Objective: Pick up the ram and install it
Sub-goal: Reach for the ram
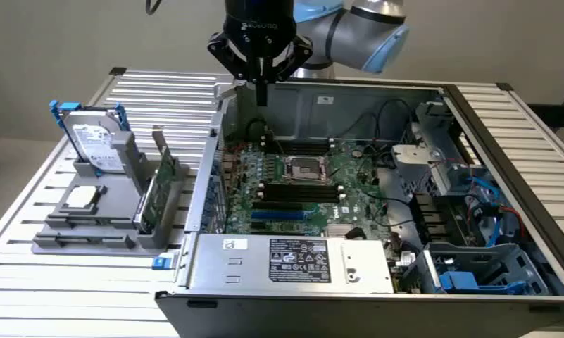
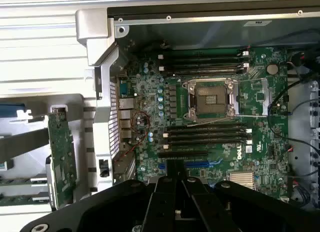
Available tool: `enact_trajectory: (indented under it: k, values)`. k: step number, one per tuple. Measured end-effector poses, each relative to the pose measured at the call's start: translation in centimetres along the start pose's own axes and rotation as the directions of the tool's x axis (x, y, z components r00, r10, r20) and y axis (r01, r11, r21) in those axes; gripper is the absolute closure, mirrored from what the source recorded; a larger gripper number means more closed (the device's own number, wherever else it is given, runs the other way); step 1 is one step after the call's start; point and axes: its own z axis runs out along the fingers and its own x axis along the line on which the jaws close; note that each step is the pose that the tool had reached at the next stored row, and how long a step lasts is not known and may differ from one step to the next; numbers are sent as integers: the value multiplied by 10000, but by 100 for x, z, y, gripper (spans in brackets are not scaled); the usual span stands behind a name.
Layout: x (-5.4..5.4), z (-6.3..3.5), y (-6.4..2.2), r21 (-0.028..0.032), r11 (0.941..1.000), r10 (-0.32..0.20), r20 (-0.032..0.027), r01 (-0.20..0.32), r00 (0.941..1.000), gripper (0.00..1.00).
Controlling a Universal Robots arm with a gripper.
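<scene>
Exterior view, foreground to background. Lower centre: power supply point(image 1: 301, 259), its label print too small to read, bounding the near edge of the open case point(image 1: 357, 105). Centre: motherboard point(image 1: 305, 186), marked DELL in the wrist view, with black memory slots point(image 1: 301, 193) beside the CPU socket point(image 1: 305, 167) and unobstructed room above; cables crowd the right. Left: expansion card point(image 1: 160, 184) and hard drive point(image 1: 96, 144) upright in a grey rack point(image 1: 84, 239). Upper centre: gripper point(image 1: 260, 83), lettered ROBOTIQ, fingers closed and empty, their tips seen against the case's far wall.
</scene>
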Motion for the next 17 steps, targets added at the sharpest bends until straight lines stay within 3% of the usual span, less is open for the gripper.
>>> enact_trajectory:
  k: [9, 11, 17]
  values:
    - [9, -1, -1, -19, 10000, 1, -2, -1, 10000, 89]
    - [91, -3, -6, -50, 10000, 0, 6, 0, 10000, 89]
    - [365, -7, -26, -52, 10000, 0, 8, 0, 10000, 89]
